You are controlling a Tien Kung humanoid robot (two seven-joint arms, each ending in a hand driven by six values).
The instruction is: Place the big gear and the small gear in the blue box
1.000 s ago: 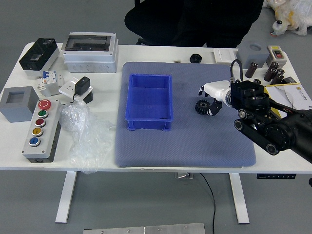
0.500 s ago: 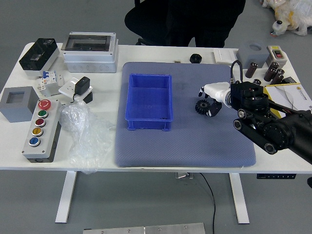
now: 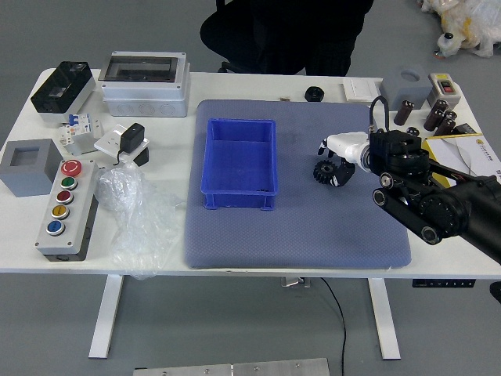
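Note:
My right hand point(image 3: 335, 162) reaches in from the right over the grey mat, white on its back with dark fingertips. Those fingertips are at a black toothed gear point(image 3: 324, 171), which lies on the mat to the right of the blue box; whether they grip it cannot be told. The blue box point(image 3: 239, 157) stands on the mat. A second gear cannot be made out; the hand covers part of that area. The left arm is out of view.
On the left are a button panel point(image 3: 67, 210), a crumpled plastic bag point(image 3: 139, 219) and grey boxes. A black round part point(image 3: 314, 94) lies behind the mat. Dark cylinders point(image 3: 404, 112) stand at the back right. A person in black is beyond the far edge.
My right hand and forearm have shifted very slightly left. The person's dark clothing at the top has moved left. The gear and blue box look unmoved.

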